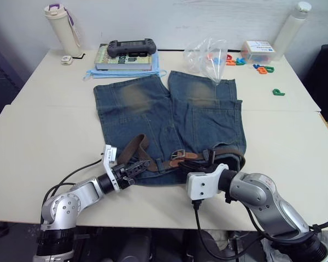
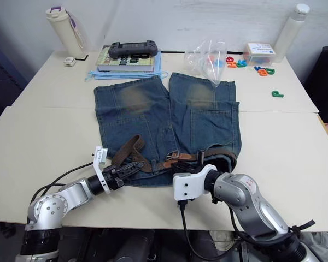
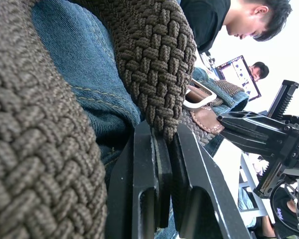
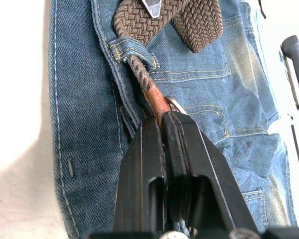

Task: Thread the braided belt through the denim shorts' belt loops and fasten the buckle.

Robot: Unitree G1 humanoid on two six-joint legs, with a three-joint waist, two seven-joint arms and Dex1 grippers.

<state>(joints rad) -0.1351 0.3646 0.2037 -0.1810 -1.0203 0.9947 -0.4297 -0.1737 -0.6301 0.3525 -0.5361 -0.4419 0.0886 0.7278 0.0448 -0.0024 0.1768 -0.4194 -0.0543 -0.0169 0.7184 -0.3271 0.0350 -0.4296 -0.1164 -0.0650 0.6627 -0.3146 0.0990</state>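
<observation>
Belt: dark brown braided belt (image 1: pixel 135 148) with tan leather ends lies along the waistband of the faded blue denim shorts (image 1: pixel 169 117), looping up over them at the robot's left.
Belt loop (image 4: pixel 131 50): strap passes under it.
Buckle (image 1: pixel 178 155): dull metal, mid-waistband.
Left gripper (image 1: pixel 138 167): clamped on the braid.
Right gripper (image 4: pixel 162 119): pinched on the tan leather end.

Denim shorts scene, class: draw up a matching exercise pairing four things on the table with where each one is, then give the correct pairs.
Things:
1. braided belt
2. game controller
3. clear plastic bag
4. white bottle

Places:
A. standing at the table's far left corner
B. lying on the book
C. at the hem of one leg of the denim shorts
D. along the shorts' waistband

Pairs: 1-D, 2-B, 3-C, 4-A
</observation>
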